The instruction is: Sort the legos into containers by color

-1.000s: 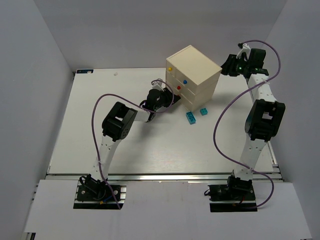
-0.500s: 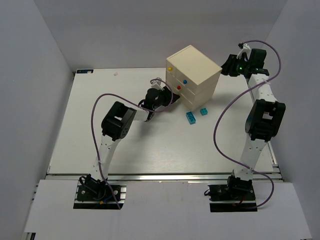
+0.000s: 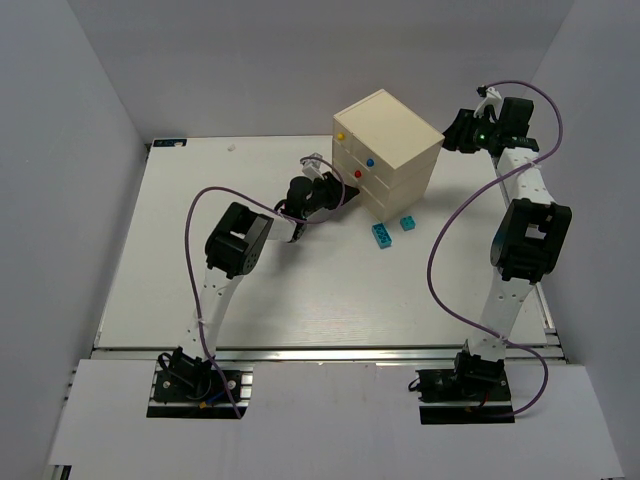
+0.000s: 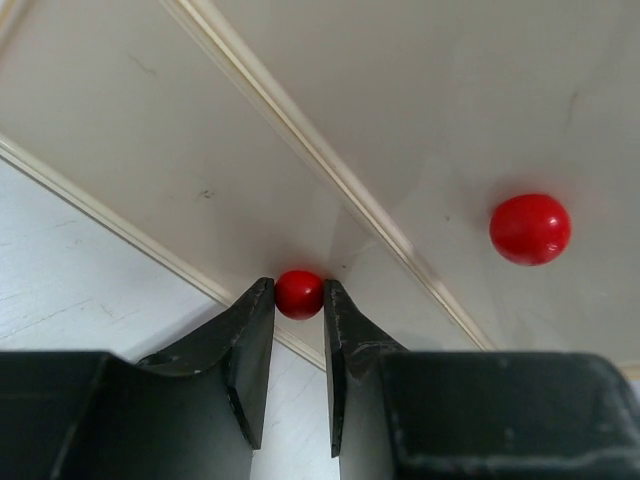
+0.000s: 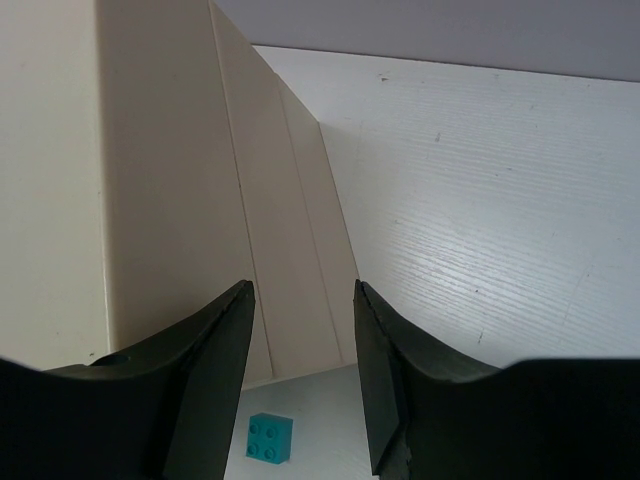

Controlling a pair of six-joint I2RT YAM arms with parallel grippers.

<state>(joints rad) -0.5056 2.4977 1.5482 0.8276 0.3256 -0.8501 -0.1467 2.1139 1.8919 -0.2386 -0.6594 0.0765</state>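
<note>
Jaws of my left gripper clamp a red knob; right gripper gapes empty; chest drawers shut, contents hidden.

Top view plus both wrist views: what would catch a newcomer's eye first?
The cream chest at the back of the table, with the left hand pinching a red knob on its front. Two teal bricks lie loose by the chest's near corner, and the right hand hangs open beside its right side.

surface: white table | on it: cream chest; long teal lego; square teal lego just beside it
</note>
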